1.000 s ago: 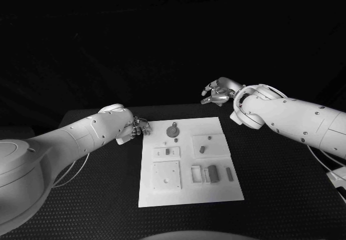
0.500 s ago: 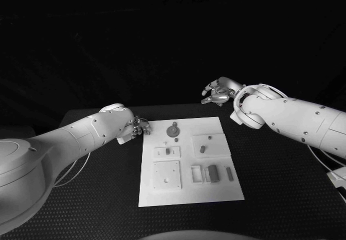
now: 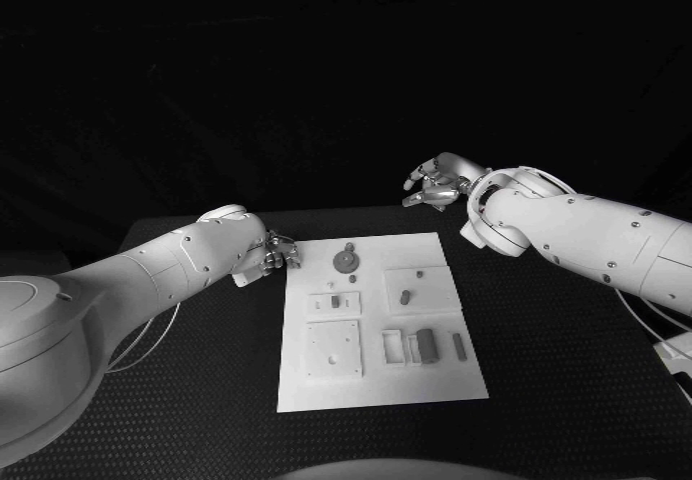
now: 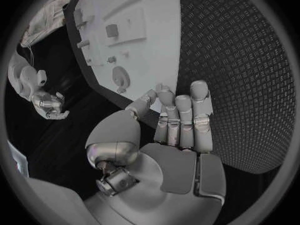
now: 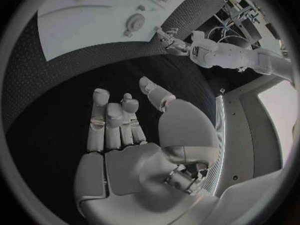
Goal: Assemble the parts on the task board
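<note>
The white task board [image 3: 378, 385] lies in the middle of the black table. On it are a round disc part [image 3: 346, 261], a small dark piece [image 3: 407, 296], another small piece [image 3: 335, 301], a square plate [image 3: 333, 350] and upright blocks [image 3: 424, 346]. My left hand [image 3: 274, 252] rests just off the board's far left corner. Its fingers [image 4: 178, 120] are curled with nothing in them. My right hand [image 3: 433, 185] is raised beyond the board's far right corner, and its fingers [image 5: 112, 120] are likewise empty. The board [image 4: 150, 45] and disc [image 4: 120, 77] show in the left wrist view.
Black textured table [image 3: 577, 340] surrounds the board on all sides. My right forearm [image 3: 577, 235] reaches over the table's right side, and the left forearm [image 3: 159, 270] crosses its left side. A thin slim piece [image 3: 459, 346] lies near the board's right edge.
</note>
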Available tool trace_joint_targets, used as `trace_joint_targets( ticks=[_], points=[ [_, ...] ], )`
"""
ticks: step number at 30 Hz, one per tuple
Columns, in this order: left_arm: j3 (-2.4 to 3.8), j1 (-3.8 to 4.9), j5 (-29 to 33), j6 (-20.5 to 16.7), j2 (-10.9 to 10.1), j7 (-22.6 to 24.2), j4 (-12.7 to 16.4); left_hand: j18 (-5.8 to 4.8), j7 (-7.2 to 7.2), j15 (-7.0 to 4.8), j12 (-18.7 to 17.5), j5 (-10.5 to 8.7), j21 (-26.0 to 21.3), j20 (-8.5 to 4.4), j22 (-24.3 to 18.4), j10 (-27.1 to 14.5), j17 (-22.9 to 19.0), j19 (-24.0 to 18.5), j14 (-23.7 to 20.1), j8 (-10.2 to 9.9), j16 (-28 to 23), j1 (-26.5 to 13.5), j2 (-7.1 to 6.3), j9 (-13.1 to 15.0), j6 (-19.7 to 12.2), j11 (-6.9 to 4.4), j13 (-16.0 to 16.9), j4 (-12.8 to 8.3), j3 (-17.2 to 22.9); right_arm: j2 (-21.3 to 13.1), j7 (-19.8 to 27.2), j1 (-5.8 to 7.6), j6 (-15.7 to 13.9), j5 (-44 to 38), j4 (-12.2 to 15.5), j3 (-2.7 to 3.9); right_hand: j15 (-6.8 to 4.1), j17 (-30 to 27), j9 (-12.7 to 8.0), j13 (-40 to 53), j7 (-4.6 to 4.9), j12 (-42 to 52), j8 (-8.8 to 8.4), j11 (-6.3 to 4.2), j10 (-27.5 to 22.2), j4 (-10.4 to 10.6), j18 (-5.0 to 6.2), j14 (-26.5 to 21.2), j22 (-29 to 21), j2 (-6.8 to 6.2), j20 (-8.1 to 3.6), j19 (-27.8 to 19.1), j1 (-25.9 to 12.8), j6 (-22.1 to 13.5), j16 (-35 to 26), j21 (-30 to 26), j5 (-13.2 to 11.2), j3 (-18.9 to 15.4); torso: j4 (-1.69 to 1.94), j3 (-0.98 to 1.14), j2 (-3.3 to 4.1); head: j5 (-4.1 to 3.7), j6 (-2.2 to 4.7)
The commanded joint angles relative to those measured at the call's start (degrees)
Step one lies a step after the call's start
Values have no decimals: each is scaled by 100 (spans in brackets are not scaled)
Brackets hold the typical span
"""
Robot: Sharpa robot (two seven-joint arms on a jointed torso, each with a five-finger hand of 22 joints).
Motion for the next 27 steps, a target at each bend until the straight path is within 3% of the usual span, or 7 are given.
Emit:
trace_joint_targets(
  ticks=[1, 4, 12, 17, 18, 23, 27],
  points=[
    [1, -2, 47, 120, 6, 62, 6, 236, -7, -10, 26, 181, 12, -18, 120, 13, -8, 45, -14, 46, 45, 185, 118, 26, 49, -9, -11, -48, 93, -2, 49, 0, 79, -17, 5, 3, 25, -9, 8, -9, 320, 19, -22, 259, -505, -30, 36, -12, 98, 62, 23, -18, 1, 464, -15, -21, 15, -7, 1, 1, 0, -4, -5],
    [2, -1, 47, 110, 0, 63, 8, 228, -9, -8, 32, 369, 28, -17, 124, 25, -15, 45, -8, 51, 55, 264, 182, 34, 69, -10, -20, -93, 152, -7, 51, 0, 81, -17, 6, 3, 25, -9, 8, -9, 319, 19, -22, 259, -505, -30, 36, -12, 98, 62, 23, -18, 1, 465, -15, -21, 15, -8, 0, 1, -2, -1, -5],
    [6, 0, 74, -1, -43, 88, 29, 229, -47, -22, 55, 520, 74, -29, 129, 80, -24, 63, 29, 117, 83, 407, 227, 85, 187, -44, -31, -114, 224, -20, 56, 0, 87, -13, 7, 2, 25, -9, 9, -9, 319, 20, -22, 258, -505, -31, 36, -12, 98, 61, 23, -18, 2, 465, -15, -21, 16, -7, 4, 1, -4, -2, -12],
    [14, 4, 335, -66, -132, 106, 107, 223, -111, -33, 68, 882, 126, -41, 129, 149, -37, 76, 77, 237, 113, 363, 240, 213, 348, -104, -53, -119, 192, -34, 58, 0, 88, -12, 12, 2, 24, -9, 9, -10, 319, 20, -22, 258, -505, -32, 36, -12, 98, 61, 23, -19, 3, 466, -15, -22, 16, -6, 4, 2, -4, 1, -17],
    [19, 8, 425, -89, -185, 98, 177, 222, -133, -35, 71, 986, 140, -44, 129, 167, -39, 76, 90, 271, 123, 325, 249, 259, 389, -123, -58, -122, 184, -44, 57, 0, 89, -12, 13, 2, 24, -9, 9, -10, 319, 20, -22, 258, -505, -33, 36, -12, 98, 61, 22, -19, 4, 466, -15, -22, 16, -6, 7, 1, -6, -1, -17],
    [30, 64, 634, -217, -405, 79, 506, 225, -203, -47, 78, 1030, 176, -58, 124, 222, -49, 92, 138, 384, 146, 180, 238, 458, 493, -192, -80, -120, 379, -79, 51, 0, 89, -12, 15, 2, 24, -10, 10, -11, 318, 21, -23, 257, -505, -39, 36, -13, 98, 62, 21, -19, 12, 466, -15, -22, 17, -2, 21, 1, -11, 4, -25],
    [32, 187, 760, -347, -678, 41, 1003, 236, -267, -62, 93, 1313, 223, -76, 126, 269, -48, 120, 182, 505, 174, -45, 266, 707, 566, -254, -90, -135, 487, -88, 53, 0, 96, -12, 7, 2, 23, -10, 11, -12, 317, 22, -23, 257, -506, -48, 36, -13, 98, 62, 20, -20, 24, 467, -16, -23, 18, 3, 29, 0, -15, 18, -21]
  ],
)
